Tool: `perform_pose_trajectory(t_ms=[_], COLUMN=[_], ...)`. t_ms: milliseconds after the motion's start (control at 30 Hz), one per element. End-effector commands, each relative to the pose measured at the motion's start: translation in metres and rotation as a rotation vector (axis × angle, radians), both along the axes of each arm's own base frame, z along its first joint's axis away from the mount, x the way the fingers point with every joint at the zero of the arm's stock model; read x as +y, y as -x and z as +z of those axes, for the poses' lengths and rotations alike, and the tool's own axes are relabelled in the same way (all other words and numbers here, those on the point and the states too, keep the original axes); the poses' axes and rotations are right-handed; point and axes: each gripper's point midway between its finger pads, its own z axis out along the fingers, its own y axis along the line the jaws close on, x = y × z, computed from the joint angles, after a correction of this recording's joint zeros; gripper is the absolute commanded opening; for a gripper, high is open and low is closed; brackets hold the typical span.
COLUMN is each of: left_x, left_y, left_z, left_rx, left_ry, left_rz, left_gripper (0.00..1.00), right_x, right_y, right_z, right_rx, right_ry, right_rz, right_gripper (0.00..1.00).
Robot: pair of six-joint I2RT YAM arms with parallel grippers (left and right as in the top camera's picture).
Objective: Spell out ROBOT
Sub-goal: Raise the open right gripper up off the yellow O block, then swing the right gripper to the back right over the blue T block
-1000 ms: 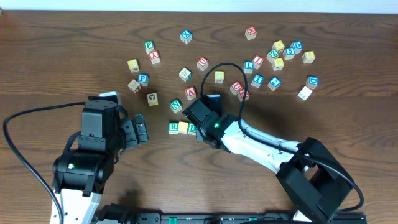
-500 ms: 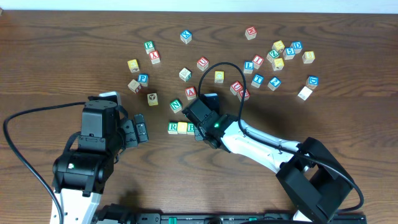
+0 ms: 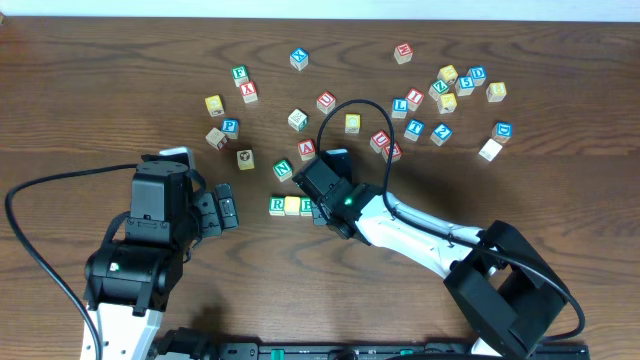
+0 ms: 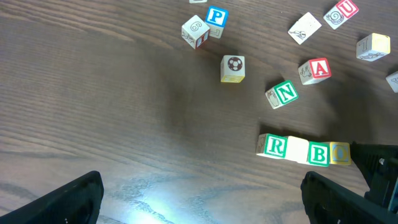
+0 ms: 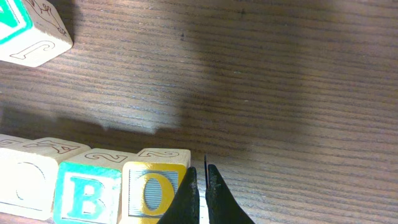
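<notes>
- R [image 4: 275,146], yellow cube [image 4: 298,150], B [image 4: 319,154] and O [image 4: 339,153] sit touching in one line
- Right gripper [image 5: 200,177] is pinched shut and holds nothing, tips just beside O's right edge
- Left gripper [image 3: 226,208] is spread wide, empty, well apart from the line
- Step: four letters placed, T lacking
- Next: right arm backs off, opens and fetches T, likely the blue cube [image 3: 414,127] further back, then sets it flush after O without jarring the line

A green N cube [image 4: 285,94] lies near a red A cube [image 4: 318,68].
</notes>
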Motion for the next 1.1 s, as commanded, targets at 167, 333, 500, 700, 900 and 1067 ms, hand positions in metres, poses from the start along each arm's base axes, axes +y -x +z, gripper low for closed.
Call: perform_pose_trajectory(t_ms=[167, 333, 500, 700, 900, 1067], left_x=[0.002, 0.002, 0.002, 0.002, 0.002, 0.002], left_y=[-0.003, -0.003, -0.003, -0.003, -0.003, -0.003], left_z=[0.008, 0.008, 0.008, 0.008, 0.008, 0.008], left_rx=[-0.02, -0.02, -0.02, -0.02, -0.02, -0.02], left_ry=[-0.009, -0.009, -0.009, -0.009, -0.009, -0.009], left_rz=[-0.001, -0.001, -0.001, -0.001, -0.001, -0.001], left_gripper=[1.0, 1.0, 1.0, 1.0, 1.0, 1.0], right_x=[0.0, -0.006, -0.017, -0.04, -0.062, -0.065], right_y=[0.002, 0.0, -0.001, -0.006, -0.011, -0.026], right_z=[0.001, 0.001, 0.001, 0.001, 0.012, 0.053], right_rx=[-0.003, -0.017, -0.032, -0.041, -0.018, -0.04], right_ry=[0.007, 0.036, 0.075, 0.11, 0.133, 0.118], right_rz=[0.021, 0.007, -0.039, -0.166, -0.253, -0.273], right_gripper=[0.01, 0.01, 0.01, 0.01, 0.01, 0.01])
